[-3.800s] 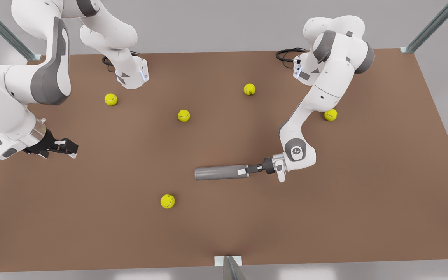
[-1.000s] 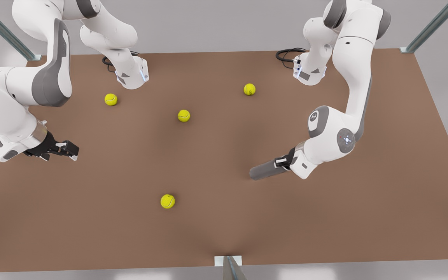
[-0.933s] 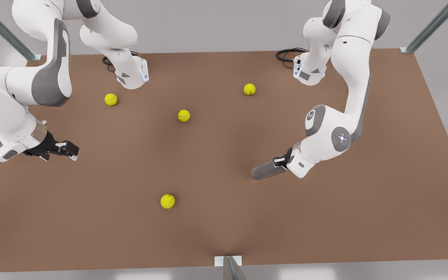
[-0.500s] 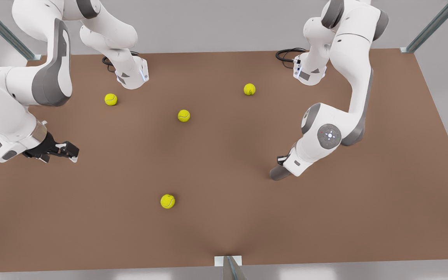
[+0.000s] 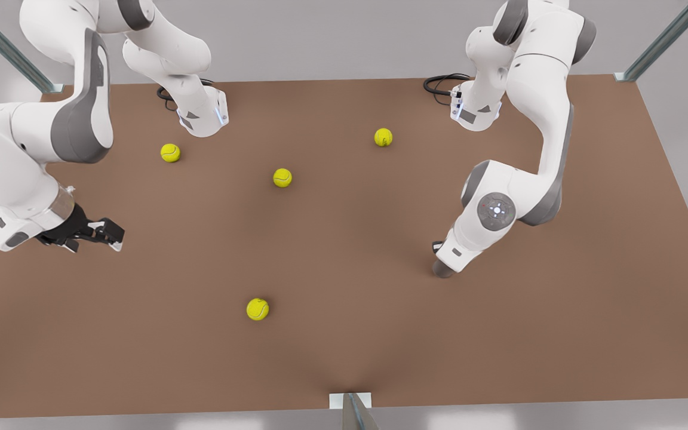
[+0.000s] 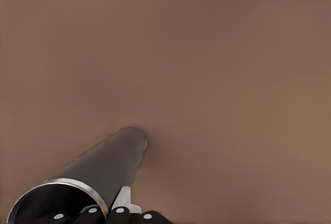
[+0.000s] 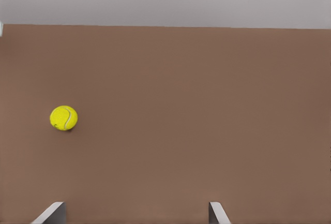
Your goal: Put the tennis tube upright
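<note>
The tennis tube (image 6: pixel 103 172) is a grey cylinder with a pale rim at its open top. It stands close to upright, its far end touching the brown table (image 6: pixel 232 79). My left gripper (image 6: pixel 111 211) is shut on the rim end. In the front view, only the tube's lower end (image 5: pixel 442 270) peeks out under that arm's wrist, at the front view's right. My right gripper (image 5: pixel 102 232) waits open above the table at the front view's left. Its fingertips (image 7: pixel 51 212) stand wide apart with nothing between them.
Several yellow-green tennis balls lie loose on the table: one near the front (image 5: pixel 257 309), one mid-table (image 5: pixel 282 178), two farther back (image 5: pixel 170 153) (image 5: pixel 383 137). The right wrist view faces one ball (image 7: pixel 64 118). The arm bases stand at the table's back edge.
The left arm has carried the tube toward the front view's right and tipped it from lying flat to nearly upright under the wrist. The right gripper has barely shifted.
</note>
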Controlling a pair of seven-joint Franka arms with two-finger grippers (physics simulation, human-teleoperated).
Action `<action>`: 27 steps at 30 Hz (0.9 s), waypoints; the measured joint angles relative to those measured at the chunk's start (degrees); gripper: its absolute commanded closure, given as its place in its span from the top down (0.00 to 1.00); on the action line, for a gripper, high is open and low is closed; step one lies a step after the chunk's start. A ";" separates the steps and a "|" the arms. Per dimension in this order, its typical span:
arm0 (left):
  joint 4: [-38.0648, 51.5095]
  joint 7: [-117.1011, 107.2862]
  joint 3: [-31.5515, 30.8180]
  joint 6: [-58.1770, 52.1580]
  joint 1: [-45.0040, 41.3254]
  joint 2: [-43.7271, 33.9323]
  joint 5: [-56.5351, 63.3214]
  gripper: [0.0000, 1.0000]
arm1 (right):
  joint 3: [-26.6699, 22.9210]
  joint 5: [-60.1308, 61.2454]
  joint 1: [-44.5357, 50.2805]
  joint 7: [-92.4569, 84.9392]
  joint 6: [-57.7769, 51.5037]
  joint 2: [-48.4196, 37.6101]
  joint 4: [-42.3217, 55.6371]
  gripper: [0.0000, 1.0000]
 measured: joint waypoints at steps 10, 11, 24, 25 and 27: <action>0.15 0.08 -0.10 0.00 -0.01 0.79 0.33 0.21 | -0.02 0.06 -0.25 0.21 -0.26 0.01 -0.18 1.00; 0.15 0.08 -0.17 0.00 0.05 0.87 0.32 0.21 | 0.00 0.07 -0.24 0.21 -0.26 0.00 -0.18 1.00; 0.77 0.10 -0.09 -0.08 0.09 1.22 -0.18 1.00 | -0.09 0.09 -0.24 0.21 -0.43 0.00 -0.26 1.00; 0.77 0.09 -0.09 -0.08 0.00 1.23 -0.29 1.00 | -0.09 0.09 -0.18 0.21 -0.52 0.01 -0.26 1.00; 0.77 0.00 -0.09 -0.08 0.00 1.23 -0.47 1.00 | -0.09 0.09 -0.25 0.21 -0.53 0.01 -0.26 1.00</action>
